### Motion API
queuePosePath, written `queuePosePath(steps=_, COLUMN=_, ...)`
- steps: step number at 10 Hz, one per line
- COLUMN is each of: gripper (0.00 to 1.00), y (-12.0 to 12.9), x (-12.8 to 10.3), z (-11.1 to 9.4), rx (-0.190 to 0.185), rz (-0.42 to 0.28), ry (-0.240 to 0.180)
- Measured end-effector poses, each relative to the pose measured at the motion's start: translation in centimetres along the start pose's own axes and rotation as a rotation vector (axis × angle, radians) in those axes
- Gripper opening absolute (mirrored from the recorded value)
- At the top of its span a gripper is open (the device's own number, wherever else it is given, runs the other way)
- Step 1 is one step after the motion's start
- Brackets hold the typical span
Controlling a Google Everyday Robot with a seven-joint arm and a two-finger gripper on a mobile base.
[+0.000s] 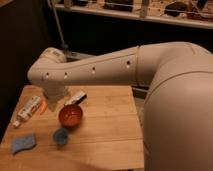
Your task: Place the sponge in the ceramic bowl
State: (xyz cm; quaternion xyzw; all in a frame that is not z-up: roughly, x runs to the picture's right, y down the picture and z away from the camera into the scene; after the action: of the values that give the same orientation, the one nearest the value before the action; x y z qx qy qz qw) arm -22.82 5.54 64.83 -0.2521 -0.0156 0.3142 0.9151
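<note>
A blue sponge [23,143] lies flat near the front left corner of the wooden table [110,135]. To its right and a little farther back stands the orange-red ceramic bowl [70,116], upright and with nothing visible inside. My white arm reaches in from the right and bends down at the table's back left. The gripper [75,98] hangs to the left of the bowl, well away from the sponge. Nothing is seen in the gripper.
A small blue cup [61,136] stands between the sponge and the bowl. A white bottle [27,110] and an orange carrot-like item [43,106] lie by the left edge. Dark shelving stands behind the table.
</note>
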Motion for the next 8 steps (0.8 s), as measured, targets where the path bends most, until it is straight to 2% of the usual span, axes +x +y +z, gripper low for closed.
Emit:
queuePosePath(steps=1, gripper=0.65, y=2.2, x=-0.6, z=-0.2, rx=-0.023, rz=-0.137, ry=-0.012)
queuePosePath(steps=4, gripper=0.65, y=5.5, x=-1.4, z=-0.4, rx=-0.04, rz=-0.326, ry=-0.006)
queuePosePath(steps=8, gripper=0.65, y=5.5, x=-1.3, z=-0.4, rx=-0.035, rz=-0.337, ry=0.0)
